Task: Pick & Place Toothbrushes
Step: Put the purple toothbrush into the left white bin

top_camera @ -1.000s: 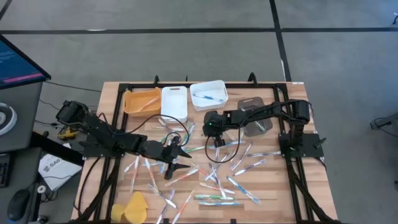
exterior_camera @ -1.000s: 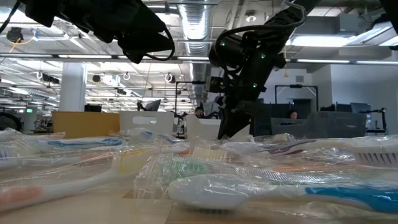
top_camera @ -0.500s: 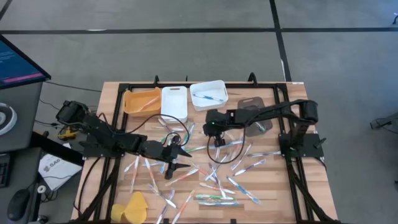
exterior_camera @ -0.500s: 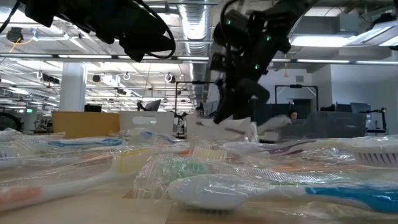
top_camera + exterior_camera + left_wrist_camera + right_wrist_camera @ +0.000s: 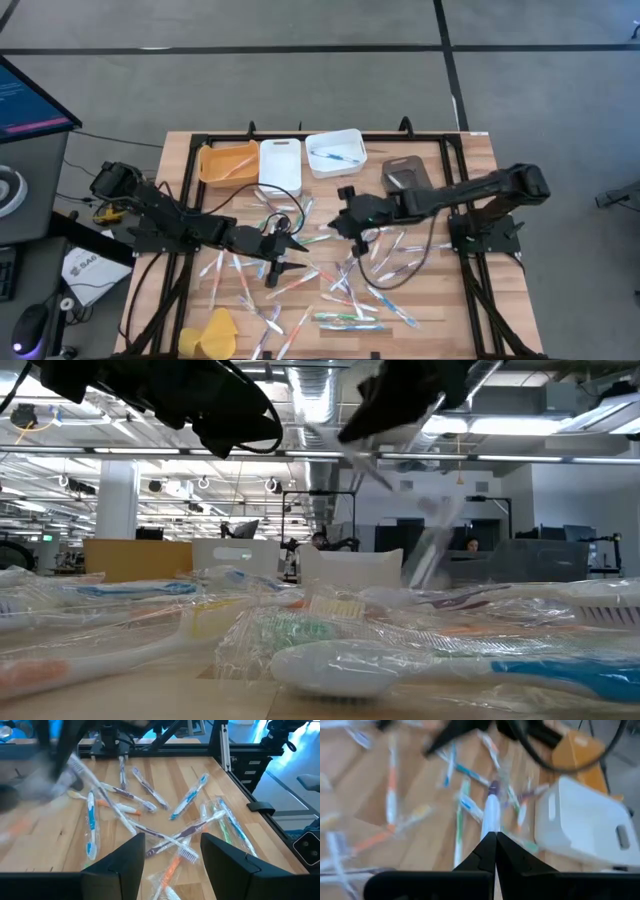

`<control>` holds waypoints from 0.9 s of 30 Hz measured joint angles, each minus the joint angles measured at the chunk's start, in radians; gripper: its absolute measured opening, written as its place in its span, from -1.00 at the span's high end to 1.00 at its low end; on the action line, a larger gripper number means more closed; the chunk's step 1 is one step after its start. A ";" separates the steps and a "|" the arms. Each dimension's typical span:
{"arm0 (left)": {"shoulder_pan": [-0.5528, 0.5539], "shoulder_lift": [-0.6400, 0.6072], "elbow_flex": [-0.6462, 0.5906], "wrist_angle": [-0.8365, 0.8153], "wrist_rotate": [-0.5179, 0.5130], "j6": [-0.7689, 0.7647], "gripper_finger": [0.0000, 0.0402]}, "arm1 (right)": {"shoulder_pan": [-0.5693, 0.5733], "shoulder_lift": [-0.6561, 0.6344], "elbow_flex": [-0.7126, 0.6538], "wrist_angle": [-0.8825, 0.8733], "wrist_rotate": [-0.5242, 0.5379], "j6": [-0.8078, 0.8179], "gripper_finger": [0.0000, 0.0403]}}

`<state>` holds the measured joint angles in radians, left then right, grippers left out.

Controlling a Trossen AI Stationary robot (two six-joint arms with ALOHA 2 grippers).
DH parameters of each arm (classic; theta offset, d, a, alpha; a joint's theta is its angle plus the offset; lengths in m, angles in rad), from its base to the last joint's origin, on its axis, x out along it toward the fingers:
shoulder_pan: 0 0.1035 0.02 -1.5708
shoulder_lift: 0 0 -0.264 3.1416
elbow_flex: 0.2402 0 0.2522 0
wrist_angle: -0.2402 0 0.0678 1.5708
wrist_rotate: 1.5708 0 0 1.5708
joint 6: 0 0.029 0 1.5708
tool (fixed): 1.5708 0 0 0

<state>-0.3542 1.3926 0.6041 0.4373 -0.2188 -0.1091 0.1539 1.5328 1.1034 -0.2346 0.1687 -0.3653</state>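
We see a light wooden bench (image 5: 470,170) with a black frame, and many thin plastic toothbrushes (image 5: 350,300) in clear wrappers lie all over its middle and front. Their handles are white, blue, green, orange and pink.

The right hand (image 5: 352,232) is over the middle of the bench, above the pile. Its two dark fingers (image 5: 487,852) are pressed together, and they pinch one wrapped toothbrush with a white and purple handle (image 5: 491,812). In the low view this toothbrush (image 5: 430,545) hangs up in the air, off the bench.

The left hand (image 5: 285,255) is just left of the pile's middle, well above the toothbrushes. Its two fingers (image 5: 122,862) stand apart with nothing between them.

At the back of the bench three bins stand in a row. The orange plastic bin (image 5: 226,163) is on the left and touches the flat white bin (image 5: 280,165) beside it. The white square bin (image 5: 335,153) on the right has a blue toothbrush (image 5: 335,156) inside it. A brown bin (image 5: 405,178) sits farther right.

A yellow cloth-like lump (image 5: 212,335) lies at the front left corner
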 joint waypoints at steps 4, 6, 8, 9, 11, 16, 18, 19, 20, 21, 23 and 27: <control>0.000 0.000 0.000 0.023 -0.028 0.002 0.08 | 0.059 -0.027 0.000 0.038 0.013 0.000 1.00; 0.000 0.000 0.000 0.062 -0.069 0.004 0.08 | 0.087 -0.028 0.000 0.072 0.016 -0.001 1.00; 0.000 0.000 0.000 0.124 -0.106 0.022 0.08 | 0.110 -0.028 0.000 0.107 0.017 -0.008 1.00; 0.000 0.000 0.000 0.149 -0.110 0.042 0.08 | 0.119 -0.028 0.000 0.121 0.016 -0.010 1.00; 0.000 0.000 0.000 0.182 -0.115 0.080 0.08 | 0.134 -0.028 0.000 0.141 0.017 -0.023 1.00; 0.000 0.000 0.000 0.221 -0.133 0.100 0.08 | 0.156 -0.028 0.000 0.164 0.057 -0.034 1.00; 0.000 0.000 0.000 0.236 -0.134 0.112 0.08 | 0.158 -0.028 0.000 0.162 0.072 -0.034 1.00; 0.000 0.000 0.000 0.249 -0.134 0.127 0.08 | 0.158 -0.028 0.000 0.162 0.073 -0.030 1.00; 0.000 0.000 0.000 0.268 -0.134 0.133 0.08 | 0.155 -0.028 0.000 0.163 0.073 -0.027 1.00; 0.002 0.000 0.000 0.287 -0.134 0.140 0.08 | 0.152 -0.028 0.000 0.164 0.073 -0.026 1.00; 0.011 0.000 0.000 0.325 -0.143 0.150 0.08 | 0.150 -0.028 0.000 0.164 0.073 -0.020 1.00; 0.027 0.000 0.000 0.356 -0.149 0.149 0.08 | 0.144 -0.028 0.000 0.167 0.076 -0.019 1.00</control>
<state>-0.3273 1.3926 0.6037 0.7930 -0.3676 0.0398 0.2975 1.5043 1.1034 -0.0678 0.2445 -0.3840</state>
